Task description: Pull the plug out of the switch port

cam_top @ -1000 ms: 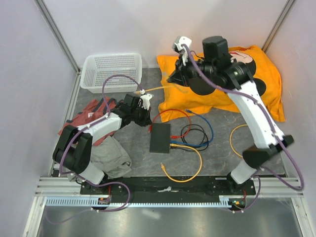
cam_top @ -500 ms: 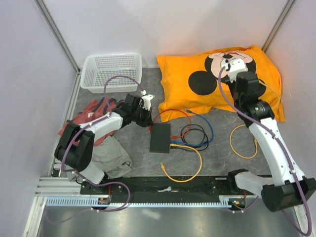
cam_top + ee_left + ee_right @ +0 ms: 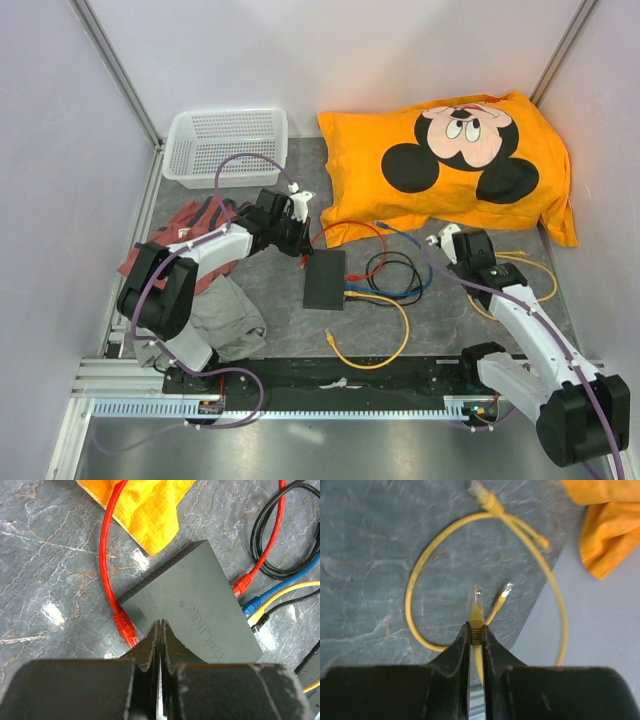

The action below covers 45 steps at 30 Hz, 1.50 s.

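The right gripper (image 3: pixel 476 632) pinches a clear-tipped yellow plug (image 3: pixel 476 602), well apart from the flat matte black switch (image 3: pixel 325 279) lying between the arms. The left gripper (image 3: pixel 159 630) is clenched empty at that switch's edge.

Switch (image 3: pixel 200 610) near corner hidden behind left fingers (image 3: pixel 147 652), cables (image 3: pixel 295 586) cut off at right edge; yellow plug (image 3: pixel 476 611) rear hidden between right fingers (image 3: pixel 457 650), yellow cable (image 3: pixel 411 595) far knot blurred.
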Available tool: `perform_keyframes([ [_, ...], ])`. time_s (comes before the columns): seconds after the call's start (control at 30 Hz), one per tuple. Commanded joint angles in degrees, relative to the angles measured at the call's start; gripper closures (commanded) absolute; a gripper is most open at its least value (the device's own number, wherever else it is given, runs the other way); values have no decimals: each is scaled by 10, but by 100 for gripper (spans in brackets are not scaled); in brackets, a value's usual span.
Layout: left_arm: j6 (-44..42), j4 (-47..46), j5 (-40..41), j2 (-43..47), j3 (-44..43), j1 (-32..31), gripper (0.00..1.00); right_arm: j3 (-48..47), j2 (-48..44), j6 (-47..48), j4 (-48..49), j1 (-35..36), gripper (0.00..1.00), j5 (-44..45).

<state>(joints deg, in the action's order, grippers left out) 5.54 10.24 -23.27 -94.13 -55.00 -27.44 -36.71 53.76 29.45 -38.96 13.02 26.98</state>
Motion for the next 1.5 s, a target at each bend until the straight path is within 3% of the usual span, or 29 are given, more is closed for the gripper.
perform_keyframes([
  [0.0,16,-5,-25,20,1,0,99,43,-7,46,44,1,100,8],
  [0.3,11,-12,-23,32,16,0,99,77,29,87,44,0,100,5],
  [0.53,11,-24,-21,54,50,0,99,141,37,178,77,-3,97,9],
  [0.57,11,-25,-23,57,53,0,99,135,42,181,77,-3,92,4],
  [0.6,12,-27,-22,58,55,0,98,129,45,184,76,-3,62,-1],
  [0.63,11,-27,-23,62,59,0,98,122,50,188,70,-3,44,-21],
  [0.7,11,-27,-21,64,61,0,98,82,70,184,57,-2,18,-37],
  [0.8,11,-28,-22,64,62,0,98,-18,102,152,7,-3,11,-101],
  [0.97,19,-29,-25,56,56,0,98,-218,159,99,-57,-2,9,-325],
  [1.07,24,-30,-26,49,51,0,98,-287,212,60,-68,12,7,-400],
  [1.33,25,-29,-29,75,75,0,98,-349,332,-87,-44,53,11,-666],
  [1.47,36,-43,-22,96,110,0,98,-375,402,-133,-24,79,16,-735],
])
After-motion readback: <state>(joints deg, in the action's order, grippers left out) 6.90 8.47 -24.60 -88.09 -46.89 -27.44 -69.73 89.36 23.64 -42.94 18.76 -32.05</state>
